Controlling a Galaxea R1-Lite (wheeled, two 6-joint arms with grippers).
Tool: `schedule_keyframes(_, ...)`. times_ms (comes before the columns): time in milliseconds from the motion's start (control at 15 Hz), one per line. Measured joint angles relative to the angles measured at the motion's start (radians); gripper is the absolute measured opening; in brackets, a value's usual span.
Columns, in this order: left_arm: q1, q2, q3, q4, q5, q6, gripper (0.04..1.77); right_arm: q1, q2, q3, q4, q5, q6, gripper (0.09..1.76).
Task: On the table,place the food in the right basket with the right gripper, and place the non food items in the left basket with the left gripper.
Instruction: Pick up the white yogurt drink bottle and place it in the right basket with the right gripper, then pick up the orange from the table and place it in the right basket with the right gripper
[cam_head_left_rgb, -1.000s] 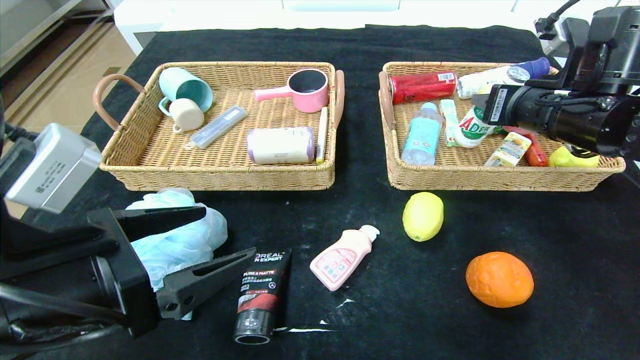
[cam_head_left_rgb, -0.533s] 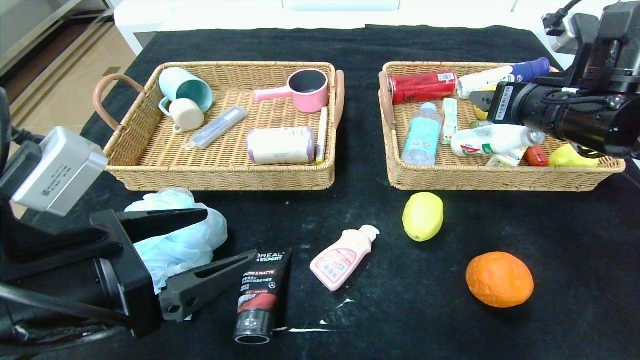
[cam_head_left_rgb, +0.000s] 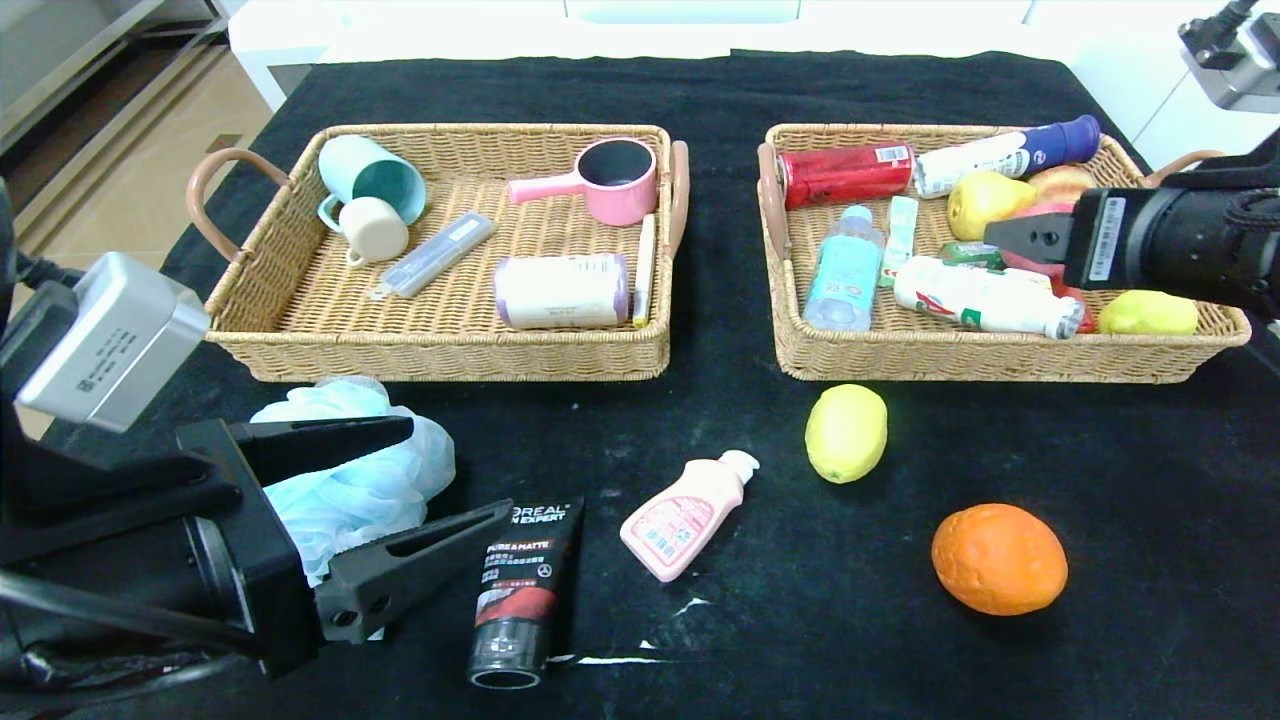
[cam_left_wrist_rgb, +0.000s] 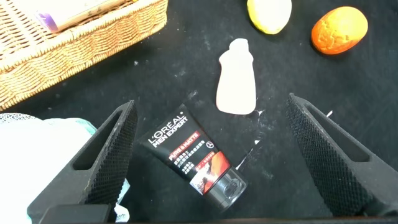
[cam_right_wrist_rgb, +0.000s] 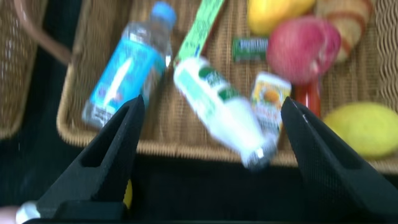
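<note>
Right end effector (cam_head_left_rgb: 1010, 238) is released, jaws wide and empty, hovering over the right-hand woven wicker basket (cam_head_left_rgb: 990, 362) near its right side. The white plastic drink bottle with green and red print (cam_head_left_rgb: 985, 308) lies on its side in that basket, against the front wall, clear of the jaws; right wrist view shows it (cam_right_wrist_rgb: 224, 112) between the spread fingers but below them.

Left end effector (cam_head_left_rgb: 400, 490) is also released and empty, hovering low over the front-left tabletop (cam_head_left_rgb: 700, 100), with the black L'Oreal squeeze tube (cam_left_wrist_rgb: 194, 160) centred between its fingers in the left wrist view.

Judgement: the right arm's next pick should be the round orange nearer the front edge, then the yellow lemon (cam_head_left_rgb: 846, 432), just in front of the right basket. Lift clear of the basket rim before traversing, descend straight over the fruit, and close across its narrow axis; it is smooth and rounded, so off-centre contact will likely roll it.

Non-food left on the tabletop: the tube, the pale pink plastic bottle with white cap (cam_head_left_rgb: 686, 514) and the light blue mesh bath sponge (cam_head_left_rgb: 355, 470) beside the left fingers. The left-hand wicker basket (cam_head_left_rgb: 440, 355) has free space at its front-left.
</note>
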Motion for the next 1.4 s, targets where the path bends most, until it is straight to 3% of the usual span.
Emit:
schedule_keyframes(267,0.000,-0.002,0.000,0.001,0.001,0.001,1.72,0.033,-0.120,0.009,0.332,-0.014,0.077,1.65)
schedule_keyframes(667,0.000,-0.002,0.000,0.004,0.001,0.001,1.72,0.127,-0.163,0.013,0.566,-0.018,0.328,1.68)
schedule_keyframes(1000,0.000,-0.002,0.000,0.004,0.002,0.003,1.72,0.176,-0.096,0.054,0.599,-0.017,0.450,1.69)
schedule_keyframes(1400,0.000,-0.001,0.001,0.004,0.002,0.008,1.72,0.213,-0.029,0.110,0.595,-0.017,0.484,1.70)
